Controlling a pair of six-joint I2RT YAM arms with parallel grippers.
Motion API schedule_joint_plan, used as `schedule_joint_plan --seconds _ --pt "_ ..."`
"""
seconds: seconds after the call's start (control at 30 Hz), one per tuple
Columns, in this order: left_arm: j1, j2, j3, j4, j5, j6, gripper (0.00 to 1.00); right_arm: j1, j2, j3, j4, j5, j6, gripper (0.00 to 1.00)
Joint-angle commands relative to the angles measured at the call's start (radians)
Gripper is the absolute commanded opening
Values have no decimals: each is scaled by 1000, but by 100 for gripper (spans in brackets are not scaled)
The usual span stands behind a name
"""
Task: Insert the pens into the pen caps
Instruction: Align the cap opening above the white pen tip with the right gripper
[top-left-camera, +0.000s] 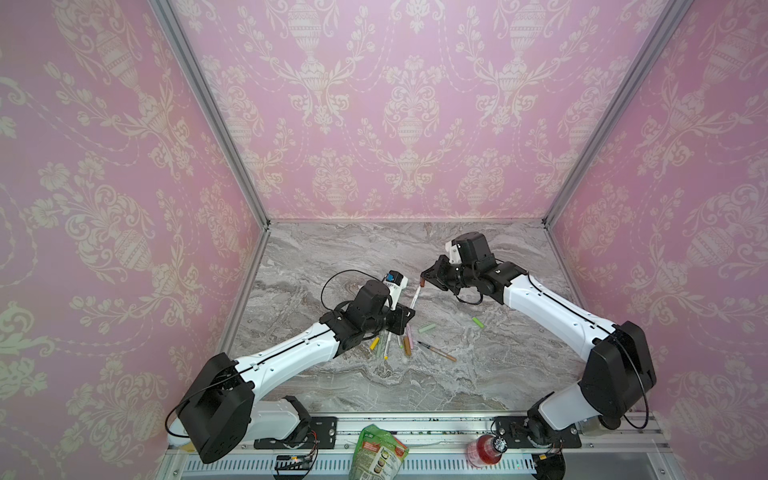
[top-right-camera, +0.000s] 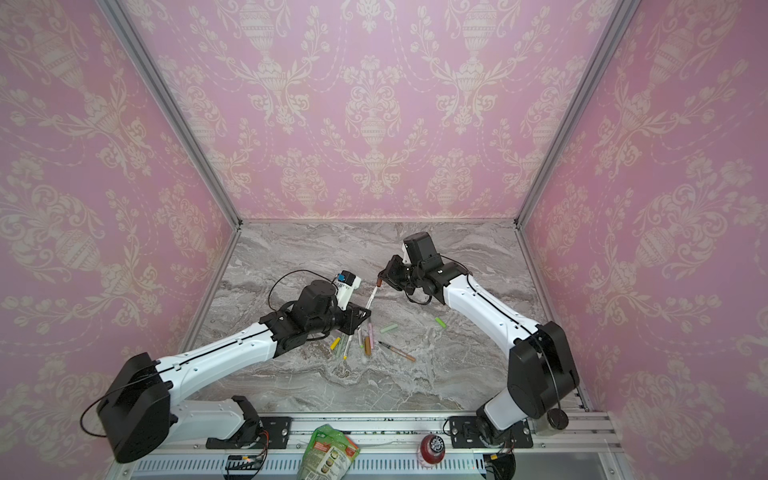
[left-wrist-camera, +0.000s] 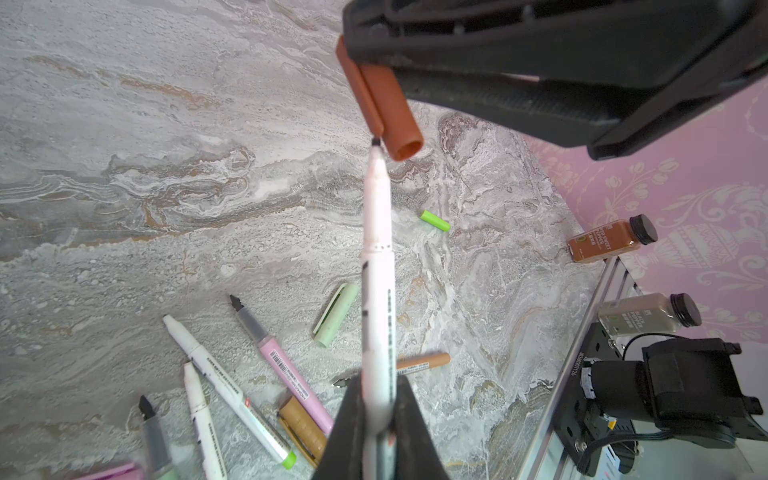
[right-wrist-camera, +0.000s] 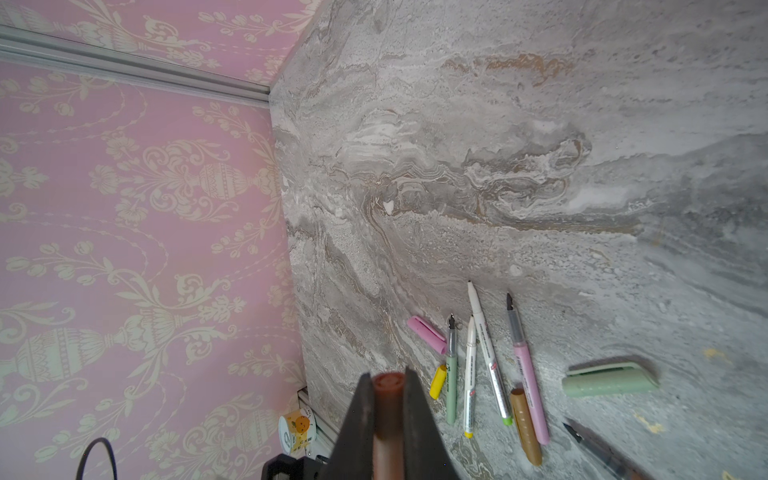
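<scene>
Our left tool (left-wrist-camera: 376, 388) is closed tight on the rear barrel of a white pen (left-wrist-camera: 378, 249). The pen's dark tip points up at the brown cap (left-wrist-camera: 392, 112), which our right tool (right-wrist-camera: 388, 380) pinches shut by its closed end. Both hang above the middle of the desk (top-left-camera: 415, 395). The tip sits just beside the cap's mouth, at its rim, not yet inside. The other pens (top-left-camera: 395, 347) and loose caps (top-left-camera: 427, 328) lie between the desk's middle and the edge where the arms are mounted. We judge the pen light, stiff and smooth, so it is likely to swivel in a pinch. A hold nearer the tip would steady it. The cap's mouth must stay free.
</scene>
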Motion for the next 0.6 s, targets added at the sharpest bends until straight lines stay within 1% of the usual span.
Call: schedule_joint_plan --seconds 0.0,0.4,0.57 --pt "-7 -10 -9 15 -19 -16 0 9 20 -11 14 3 8 0" --pt "-6 -21 -15 17 -28 -17 0 16 33 -13 22 1 11 0" --pt "-8 -22 -16 15 -24 -18 0 14 35 -4 8 17 0 0"
